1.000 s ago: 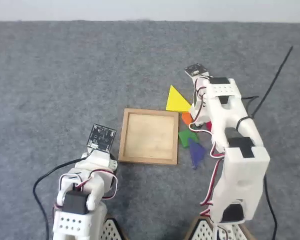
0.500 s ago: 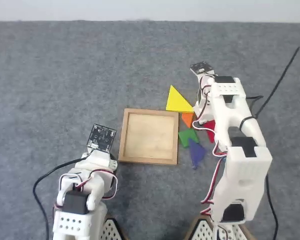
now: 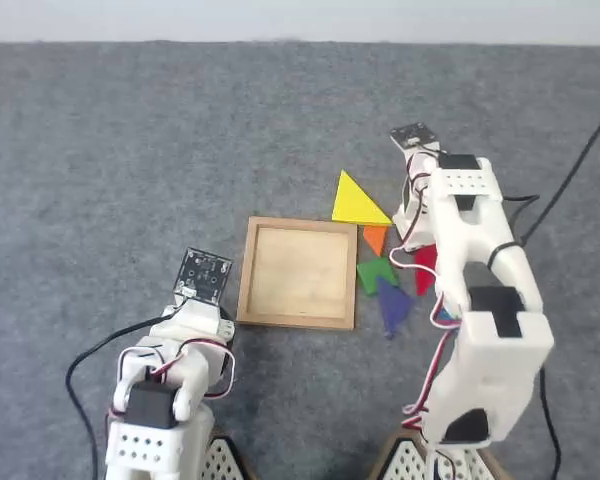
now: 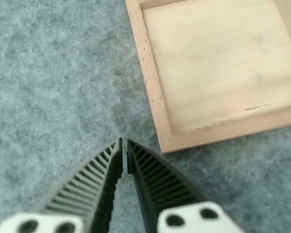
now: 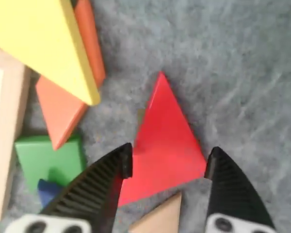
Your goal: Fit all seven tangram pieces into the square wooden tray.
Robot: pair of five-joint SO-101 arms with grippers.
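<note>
**Right pincer spread over the red triangle**

My right pincer (image 5: 169, 158) hangs wide open with one finger on either side of the red triangle (image 5: 167, 131), gripping nothing. The coloured pieces (image 3: 376, 272) lie just beside the wooden tray's (image 3: 247, 272) right edge. My left pincer (image 4: 124, 145), closed to a sliver and unladen, hovers over grey tabletop (image 3: 130, 150) near the tray's near-left corner.

Tray (image 3: 298, 272): plain pale wood. Yellow triangle (image 3: 356, 200), orange piece (image 3: 376, 238), green piece (image 3: 374, 273), dark blue piece (image 3: 393, 303), red triangle (image 5: 162, 141), tan unpainted piece (image 5: 161, 219). Table cover (image 3: 130, 150): mottled grey. Right arm (image 3: 470, 230) and left arm (image 3: 165, 400): white with black blocks.
</note>
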